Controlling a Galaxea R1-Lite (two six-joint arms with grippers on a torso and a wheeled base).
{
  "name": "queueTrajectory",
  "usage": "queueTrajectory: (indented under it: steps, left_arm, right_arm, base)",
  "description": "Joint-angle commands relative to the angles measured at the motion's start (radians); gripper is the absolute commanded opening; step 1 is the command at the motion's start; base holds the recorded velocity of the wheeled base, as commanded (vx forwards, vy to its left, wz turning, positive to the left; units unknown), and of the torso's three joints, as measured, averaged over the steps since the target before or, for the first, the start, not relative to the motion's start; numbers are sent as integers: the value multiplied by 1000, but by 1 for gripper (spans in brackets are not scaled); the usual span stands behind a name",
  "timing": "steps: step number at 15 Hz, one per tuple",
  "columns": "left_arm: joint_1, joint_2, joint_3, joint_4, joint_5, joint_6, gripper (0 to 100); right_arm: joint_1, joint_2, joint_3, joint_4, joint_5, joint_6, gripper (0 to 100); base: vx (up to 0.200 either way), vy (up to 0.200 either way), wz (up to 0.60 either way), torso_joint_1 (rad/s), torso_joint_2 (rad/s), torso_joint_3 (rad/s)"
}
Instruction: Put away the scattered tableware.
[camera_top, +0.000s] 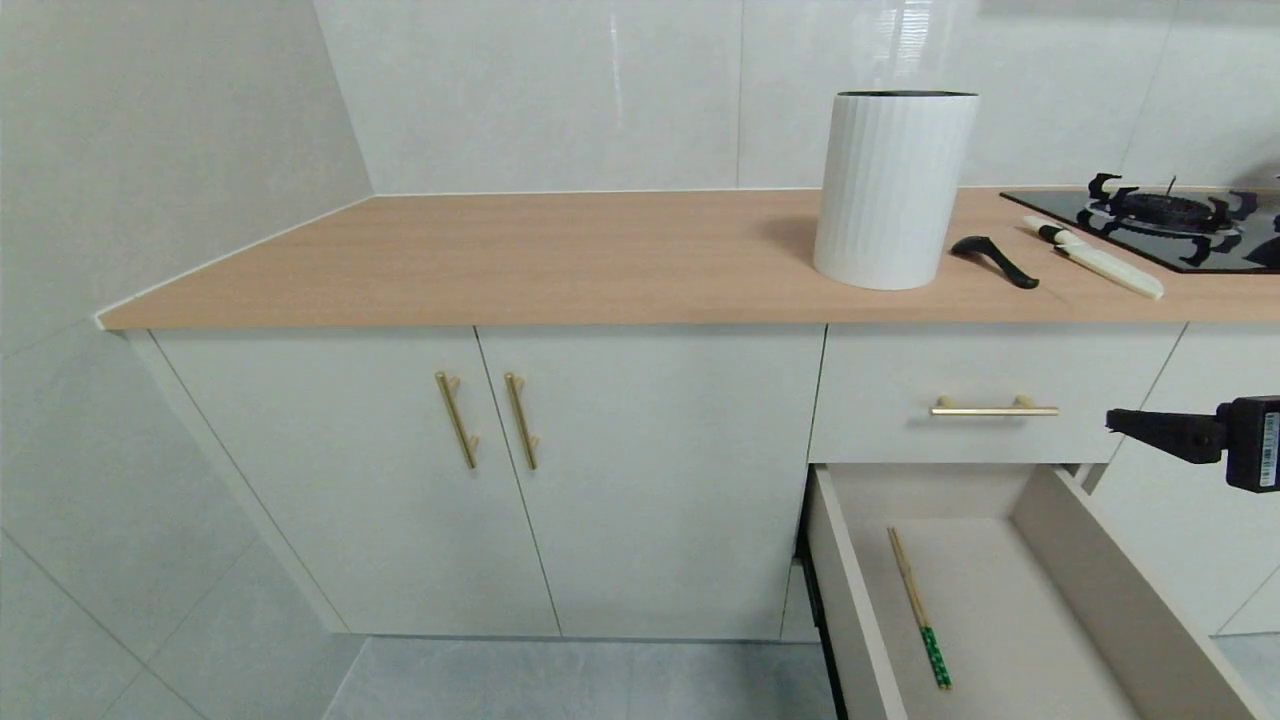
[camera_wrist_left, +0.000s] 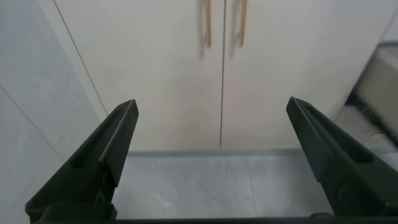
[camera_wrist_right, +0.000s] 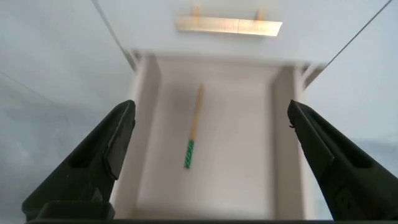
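Observation:
A pair of wooden chopsticks (camera_top: 920, 610) with green ends lies in the open lower drawer (camera_top: 1100, 590). On the wooden counter (camera_top: 520, 260) a black spoon (camera_top: 992, 259) and a cream-bladed knife (camera_top: 1096, 258) lie to the right of a white ribbed canister (camera_top: 893, 188). My right gripper (camera_top: 1130, 425) hangs open and empty above the drawer's right side. The right wrist view looks down between its spread fingers (camera_wrist_right: 99, 158) at the chopsticks (camera_wrist_right: 193, 127) and the drawer (camera_wrist_right: 146, 124). My left gripper (camera_wrist_left: 211, 155) is open and empty, low in front of the cabinet doors (camera_wrist_left: 186, 81).
A black gas stove (camera_top: 1170, 215) sits at the counter's right end. The shut upper drawer has a gold handle (camera_top: 994, 408). Two gold handles (camera_top: 488, 420) mark the double cabinet doors. Tiled walls close the back and left. Grey floor (camera_wrist_left: 211, 180) lies below.

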Motion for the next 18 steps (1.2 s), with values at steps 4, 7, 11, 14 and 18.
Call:
queueTrajectory:
  steps: [4,7,11,14,18]
  left_arm:
    - [0,0,-1,-1,0,0,100]
    - [0,0,-1,-1,0,0,100]
    - [0,0,1,-1,0,0,100]
    - [0,0,1,-1,0,0,100]
    - [0,0,-1,-1,0,0,100]
  right_arm:
    - [-43,0,-19,-4,77,-20,100]
    - [-122,89,-123,-8,224,-45,100]
    - [-157,362,-404,-30,265,-45,100]
    - [-165,537,-602,-27,265,-48,100]
    - [-160,724,-744,35,259,-122,100]
  base:
    - [0,0,0,134,-478,-339]
    - [0,0,0,152,-471,-321]
    - [0,0,0,89,-255,-161]
    - [0,0,0,9,-19,-12]
    - [0,0,0,0,0,0]
